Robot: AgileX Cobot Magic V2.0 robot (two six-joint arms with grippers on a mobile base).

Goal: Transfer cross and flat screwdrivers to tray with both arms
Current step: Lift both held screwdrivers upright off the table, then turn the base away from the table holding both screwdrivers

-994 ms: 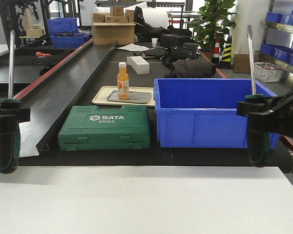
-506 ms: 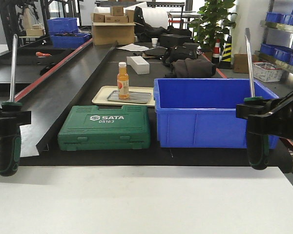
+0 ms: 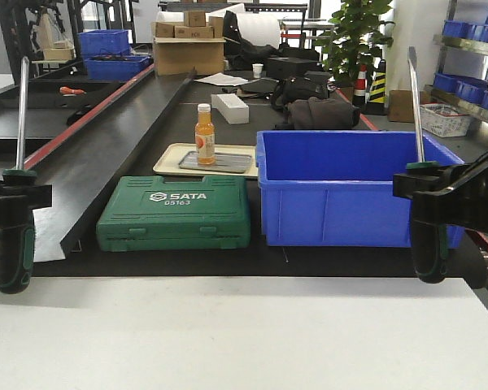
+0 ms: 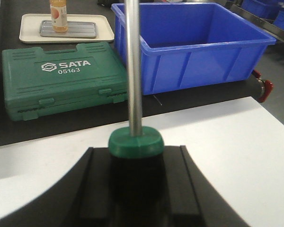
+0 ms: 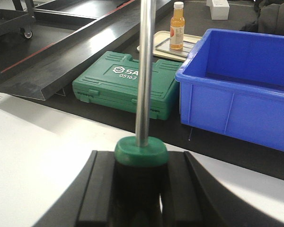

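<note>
Screwdrivers are standing upright, shafts up: the left gripper [image 3: 12,195] is clamping the left screwdriver [image 3: 15,252] by its handle, the right gripper [image 3: 427,185] the right screwdriver [image 3: 429,253]. The tray [image 3: 164,166] is lying ahead between them, beyond the green case [image 3: 175,213], nearer the left arm, with the blue bin [image 3: 350,195] crowding the right.

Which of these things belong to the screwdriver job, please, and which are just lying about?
Job: left screwdriver in left gripper; right screwdriver in right gripper; tray.
Lying about: orange bottle on the tray; green SATA case; blue bin.
</note>
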